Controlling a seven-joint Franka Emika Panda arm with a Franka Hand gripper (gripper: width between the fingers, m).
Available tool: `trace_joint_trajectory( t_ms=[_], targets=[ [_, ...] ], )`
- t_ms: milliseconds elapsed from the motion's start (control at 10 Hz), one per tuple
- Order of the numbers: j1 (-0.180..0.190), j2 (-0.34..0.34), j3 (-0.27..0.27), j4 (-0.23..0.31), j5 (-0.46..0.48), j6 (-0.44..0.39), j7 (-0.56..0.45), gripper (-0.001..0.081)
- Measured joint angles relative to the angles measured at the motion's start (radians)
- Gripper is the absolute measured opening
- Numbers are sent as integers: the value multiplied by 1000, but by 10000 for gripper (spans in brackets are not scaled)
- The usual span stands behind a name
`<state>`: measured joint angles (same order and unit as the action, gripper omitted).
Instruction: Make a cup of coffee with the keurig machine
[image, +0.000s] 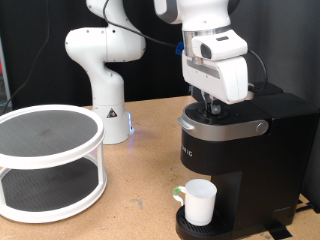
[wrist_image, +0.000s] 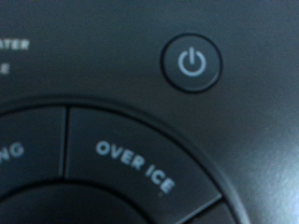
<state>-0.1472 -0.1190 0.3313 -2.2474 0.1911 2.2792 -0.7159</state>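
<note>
The keurig machine (image: 238, 150), mug (image: 199, 202) on its drip tray, awaited button-pressing; the gripper (image: 209, 107) hovered above its power button (wrist_image: 192, 63), fingers shut.

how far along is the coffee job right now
Done: the cup stands on the drip tray of the keurig machine, whose lid looks closed. In hand: the gripper is down on the machine's top; the wrist view shows the power button close up. Left: no coffee visibly pouring.

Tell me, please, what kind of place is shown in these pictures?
Probably a robotics lab bench, not a kitchen. A white robot arm stands bolted on a wooden table before dark curtains, beside a two-tier white rack. The gripper hangs over the keurig machine, with the cup beneath.
</note>
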Motion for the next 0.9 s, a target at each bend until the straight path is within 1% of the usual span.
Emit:
trace_joint_trajectory(
  t_ms=[300,500,900],
  targets=[
    [0,-3,1,-5,-7,4,4,2],
    [0,2,1,12,-39,-54,28,2],
    [-2,34,0,58,-60,-122,62,2]
  ],
)
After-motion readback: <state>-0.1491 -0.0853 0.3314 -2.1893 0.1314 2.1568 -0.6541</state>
